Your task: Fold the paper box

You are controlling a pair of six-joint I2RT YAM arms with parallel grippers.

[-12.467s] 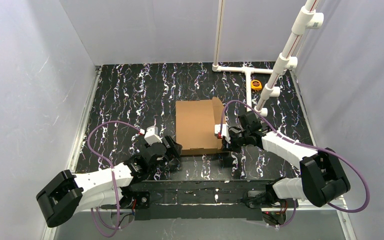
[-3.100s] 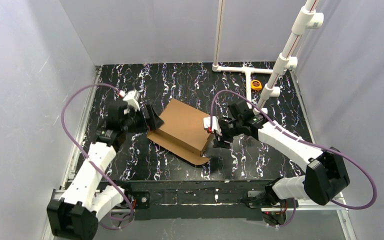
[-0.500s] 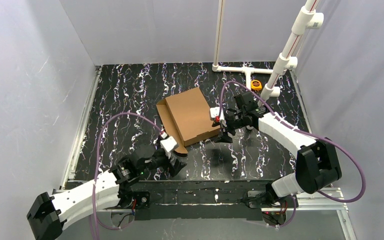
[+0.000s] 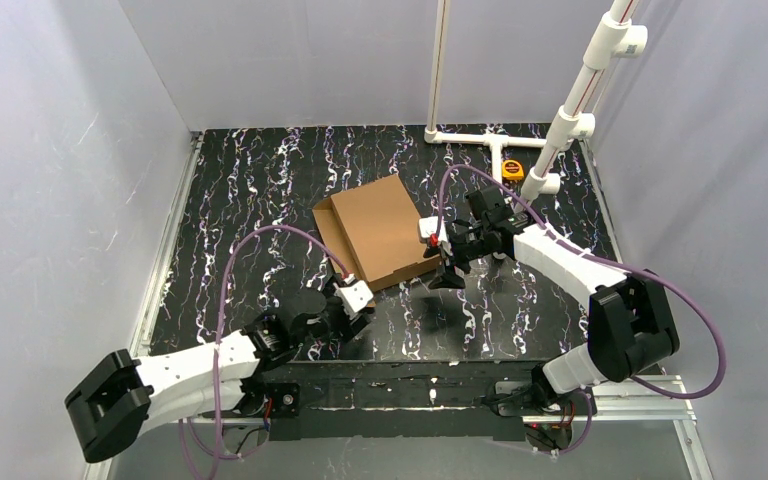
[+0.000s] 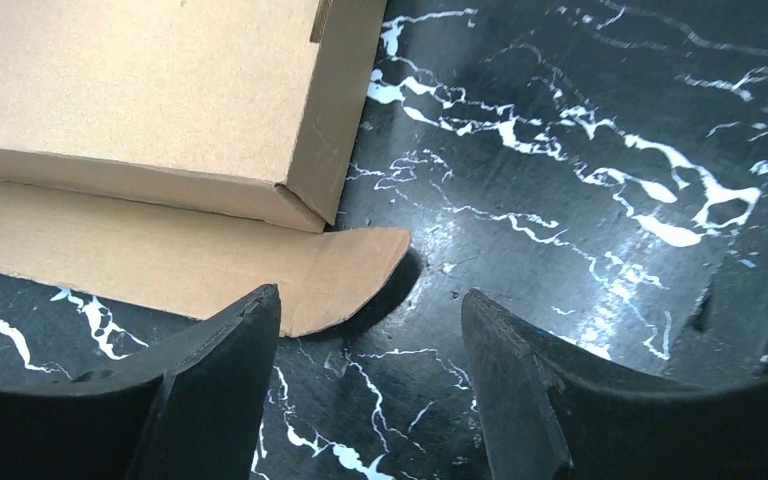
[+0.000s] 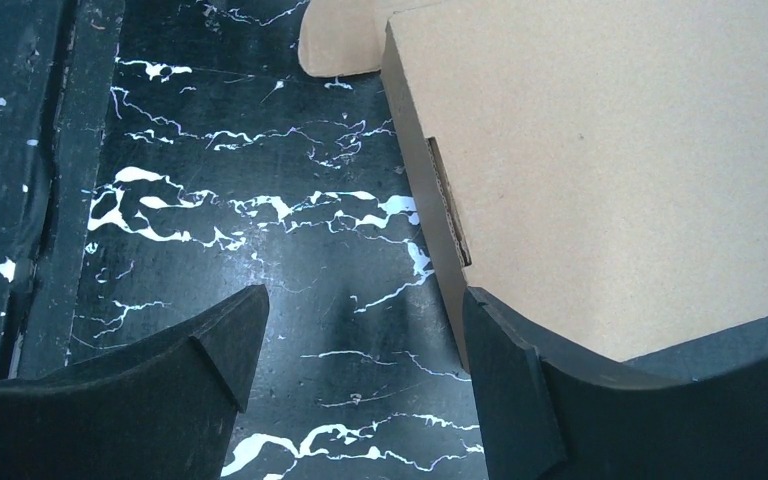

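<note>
Both end effectors [image 5: 368, 300] [image 6: 365, 295] agape — paper box [image 4: 380, 225] loose.

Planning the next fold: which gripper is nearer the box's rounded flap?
Left. The left gripper sits before the rounded flap; right gripper flanks the other end of the paper box.

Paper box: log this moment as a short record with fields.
paper box: shallow, top closed, lying askew mid-table
loose flap: flat on the table along the box's side, rounded tab at its end
left jaws: open, empty, by the flap's tab
right jaws: open, empty, beside the box's near right corner
table: black, white-veined
tape measure: yellow, far right, by the white pipes
</note>
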